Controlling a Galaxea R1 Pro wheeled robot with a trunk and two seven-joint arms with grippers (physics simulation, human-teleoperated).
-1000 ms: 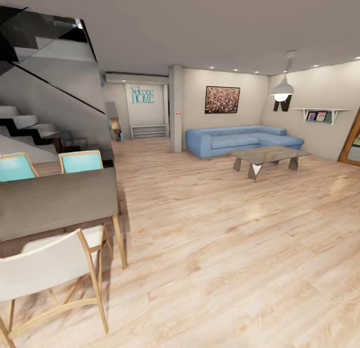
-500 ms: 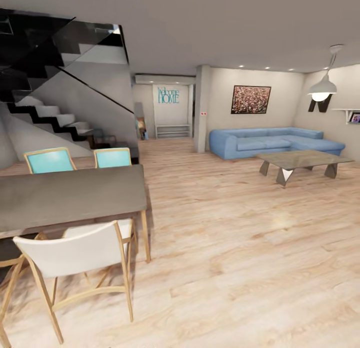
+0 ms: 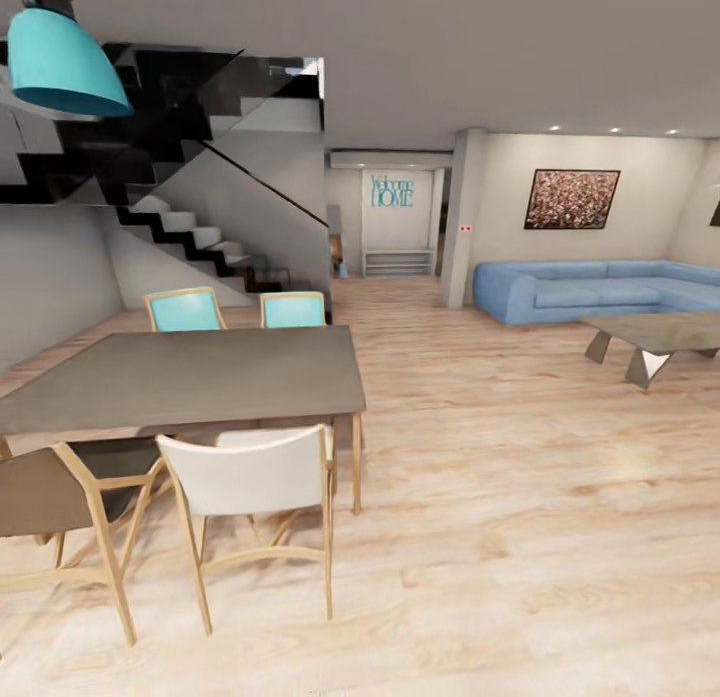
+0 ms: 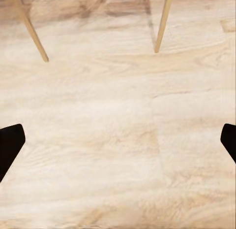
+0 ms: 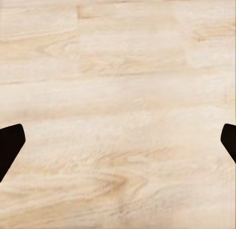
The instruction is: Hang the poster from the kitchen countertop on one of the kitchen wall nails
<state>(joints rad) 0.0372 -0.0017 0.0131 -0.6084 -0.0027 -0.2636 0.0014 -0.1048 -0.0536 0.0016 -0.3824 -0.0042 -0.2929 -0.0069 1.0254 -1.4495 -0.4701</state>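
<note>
The poster and the kitchen countertop are out of view; I am looking into a dining and living room. In the left wrist view my left gripper [image 4: 118, 145] is open, its two black fingertips [image 4: 10, 146] far apart over bare wooden floor. In the right wrist view my right gripper [image 5: 118, 143] is open as well, with nothing between its black fingertips [image 5: 10, 145] and wooden floor beneath.
A grey dining table [image 3: 190, 377] stands at the left with a white chair [image 3: 255, 477], a brown chair [image 3: 45, 497] and two teal chairs [image 3: 185, 310]. Stairs [image 3: 180, 227] rise behind. A blue sofa [image 3: 600, 289], a coffee table [image 3: 660, 332] and a wide speckled picture [image 3: 571, 198] are at the right. Thin chair legs [image 4: 162, 22] show in the left wrist view.
The whole head view has swung to the left: table, stairs and sofa have slid rightward in the picture, and a teal hanging lamp has come in at the upper left.
</note>
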